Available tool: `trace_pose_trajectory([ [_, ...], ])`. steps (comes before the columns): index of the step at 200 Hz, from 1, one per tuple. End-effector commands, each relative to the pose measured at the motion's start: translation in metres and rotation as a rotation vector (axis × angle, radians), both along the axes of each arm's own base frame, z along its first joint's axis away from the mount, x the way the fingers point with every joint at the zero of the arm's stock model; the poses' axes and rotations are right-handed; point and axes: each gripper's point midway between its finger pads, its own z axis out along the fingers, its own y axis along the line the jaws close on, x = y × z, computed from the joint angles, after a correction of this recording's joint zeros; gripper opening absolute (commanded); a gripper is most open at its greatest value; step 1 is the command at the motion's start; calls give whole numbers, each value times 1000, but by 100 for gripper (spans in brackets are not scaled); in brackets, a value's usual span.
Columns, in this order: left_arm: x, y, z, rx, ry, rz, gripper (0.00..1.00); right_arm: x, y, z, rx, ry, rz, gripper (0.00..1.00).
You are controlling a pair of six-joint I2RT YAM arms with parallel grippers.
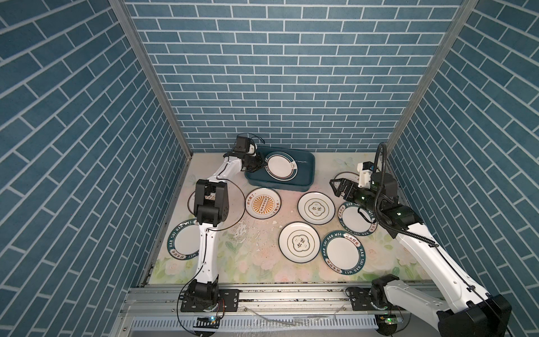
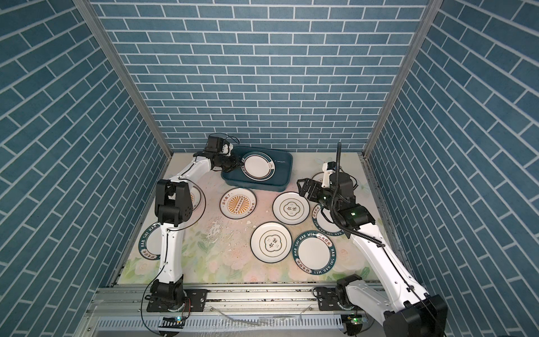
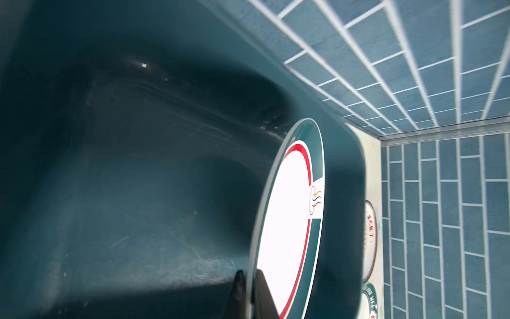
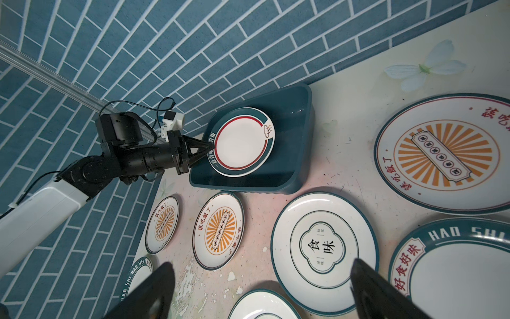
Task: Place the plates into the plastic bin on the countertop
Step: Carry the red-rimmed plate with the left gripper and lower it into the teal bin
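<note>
- the left wrist view alone gave the grip close up: two dark fingers pinched either side of the thin rim of the green-banded plate, so the left gripper was clamped on that plate.
- the same view showed the plastic bin from inside: smooth dark teal walls, rounded corners, a floor marked with fine pale scratches.
- the right wrist view read what the top views blurred: a red ring inside the plate's green band and a small steam mark on the white gap in its rim.
- in both top views the plate hung tilted over the bin's middle; whether it touched the floor could not be told.
- the right gripper stood with jaws wide apart, holding nothing; its wrist view showed a quatrefoil plate below.
- the top views hid most of a sunburst plate behind the right wrist; the right wrist view showed it nearly whole.
- the countertop was a matte floral print, flaked in the middle; a glossy lettered-rim plate lay flat on it.
</note>
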Motion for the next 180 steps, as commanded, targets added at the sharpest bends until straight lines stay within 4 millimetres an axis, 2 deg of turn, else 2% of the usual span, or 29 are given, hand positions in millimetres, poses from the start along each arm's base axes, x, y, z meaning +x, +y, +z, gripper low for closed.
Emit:
trace_pose_trajectory([
  [1,3,-7,0,-19,-5,-17,0,1,-4,-2,3,11,-26,99],
  [68,9,-7,-26,-9,38,-7,0,6,-3,-7,4,28,-26,98],
  [97,10,-4,-34,8,52,14,12,8,-2,-9,4,33,-27,99],
  [129,13,-1,-35,20,51,29,23,8,-2,-9,4,34,-28,98],
  [180,17,2,-21,37,23,46,37,8,-4,-9,1,36,-32,98],
])
